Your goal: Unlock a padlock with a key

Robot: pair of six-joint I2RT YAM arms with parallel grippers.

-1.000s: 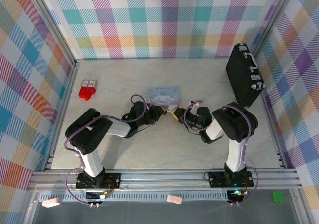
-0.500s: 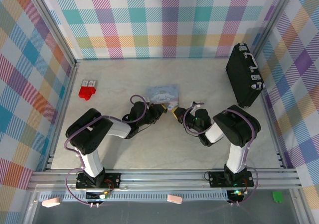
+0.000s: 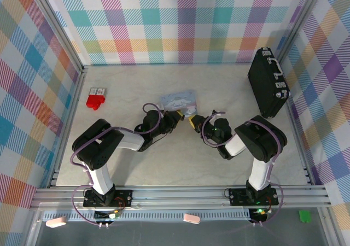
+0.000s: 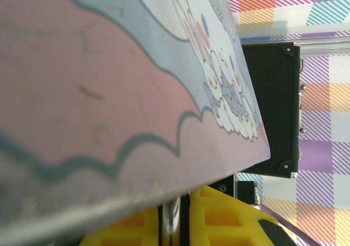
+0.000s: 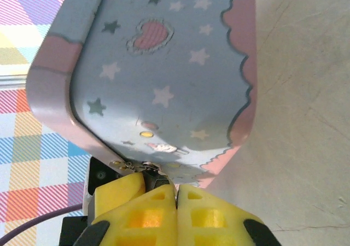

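Right gripper [image 5: 176, 191] clamped tight on the key [image 5: 157, 179] at the tin's [image 5: 164, 65] edge — left gripper [image 4: 175, 208] nearly closed on the padlock [image 4: 171, 224]; left wrist view adds the black case [image 4: 270, 109].

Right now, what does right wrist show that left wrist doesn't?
Right wrist, not left: the pastel tin's star-and-heart face, bare tabletop, and small silver hardware at the tin's edge, just ahead of the shut right gripper. Left wrist, not right: the black hard case, bunny artwork on the tin, and a silver metal piece between the left gripper's fingers. Both: the tin up close, yellow fingers, plaid wall.
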